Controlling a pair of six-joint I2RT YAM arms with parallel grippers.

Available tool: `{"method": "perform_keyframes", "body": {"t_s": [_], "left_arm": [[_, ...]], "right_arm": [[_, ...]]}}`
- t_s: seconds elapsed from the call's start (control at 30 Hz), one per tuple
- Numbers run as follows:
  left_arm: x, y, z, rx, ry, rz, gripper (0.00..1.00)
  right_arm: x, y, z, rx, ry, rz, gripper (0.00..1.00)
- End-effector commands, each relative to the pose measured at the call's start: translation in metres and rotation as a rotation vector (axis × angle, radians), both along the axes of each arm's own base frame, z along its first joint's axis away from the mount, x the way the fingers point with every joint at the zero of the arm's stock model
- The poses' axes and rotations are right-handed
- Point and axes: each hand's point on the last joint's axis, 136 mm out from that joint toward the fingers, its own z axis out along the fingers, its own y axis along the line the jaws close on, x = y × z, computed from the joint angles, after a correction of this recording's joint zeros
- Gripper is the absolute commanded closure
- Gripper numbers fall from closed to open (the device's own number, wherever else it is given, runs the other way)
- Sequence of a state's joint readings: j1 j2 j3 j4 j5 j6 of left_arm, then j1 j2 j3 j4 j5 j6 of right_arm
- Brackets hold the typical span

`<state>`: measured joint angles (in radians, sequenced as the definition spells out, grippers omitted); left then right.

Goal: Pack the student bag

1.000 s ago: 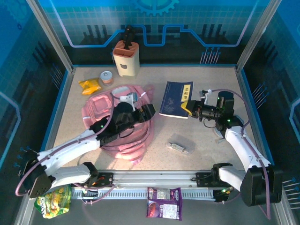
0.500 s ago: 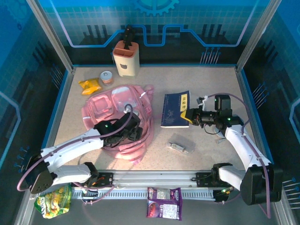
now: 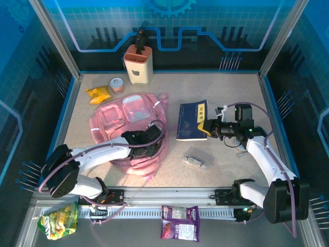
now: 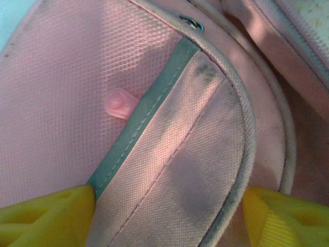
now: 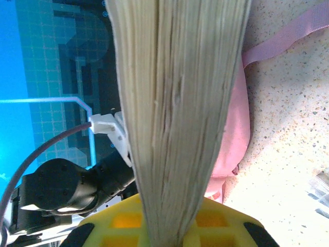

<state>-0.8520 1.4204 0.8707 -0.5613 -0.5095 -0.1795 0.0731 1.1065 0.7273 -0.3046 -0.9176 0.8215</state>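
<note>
Pink student bag (image 3: 117, 116); navy book (image 3: 192, 121)

The top external camera sits high above and behind the student bag (image 3: 123, 116). It looks down and forward from far enough to take in the whole table (image 3: 226, 87) around it. The left wrist camera hangs right over the student bag (image 4: 77, 67), facing down, so near that the weave shows. The right wrist camera lies low to the right of the student bag (image 5: 234, 134), rolled on its side. It looks across at it past a book (image 5: 175, 103) standing just before the lens. All three views share the student bag.
</note>
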Motion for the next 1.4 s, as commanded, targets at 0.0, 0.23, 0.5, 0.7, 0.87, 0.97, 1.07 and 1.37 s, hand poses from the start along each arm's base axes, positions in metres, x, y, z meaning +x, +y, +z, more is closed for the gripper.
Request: {"method": "perform_keyframes", "body": {"t_s": [0.0,0.23,0.5,0.7,0.87,0.97,1.07,1.37], "left_arm": [[0.014,-0.004,0.004,0.043,-0.037,-0.022,0.26],[0.022,0.0,-0.001,0.06,-0.021,-0.008,0.51],[0.034,-0.006,0.024,0.029,-0.084,-0.03,0.86],[0.042,-0.011,0.057,-0.013,-0.149,-0.04,1.0],[0.05,-0.009,0.097,-0.024,-0.228,-0.048,1.0],[0.056,-0.005,0.122,-0.031,-0.274,-0.05,1.0],[0.066,-0.001,0.149,-0.064,-0.329,-0.035,1.0],[0.081,0.007,0.215,-0.138,-0.45,-0.009,1.0]], "right_arm": [[-0.001,0.004,0.005,0.023,-0.035,0.031,0.95],[-0.001,0.002,0.006,0.017,-0.04,0.029,0.95],[0.0,-0.001,0.005,0.006,-0.037,0.028,0.96],[-0.004,-0.004,0.01,0.001,-0.034,0.033,0.97],[-0.016,-0.004,0.003,-0.034,0.004,0.046,0.96],[-0.025,0.001,-0.004,-0.073,0.004,0.082,0.96],[-0.032,0.014,-0.01,-0.071,0.018,0.125,0.96],[-0.046,0.087,-0.029,-0.014,0.053,0.275,0.96]]}}
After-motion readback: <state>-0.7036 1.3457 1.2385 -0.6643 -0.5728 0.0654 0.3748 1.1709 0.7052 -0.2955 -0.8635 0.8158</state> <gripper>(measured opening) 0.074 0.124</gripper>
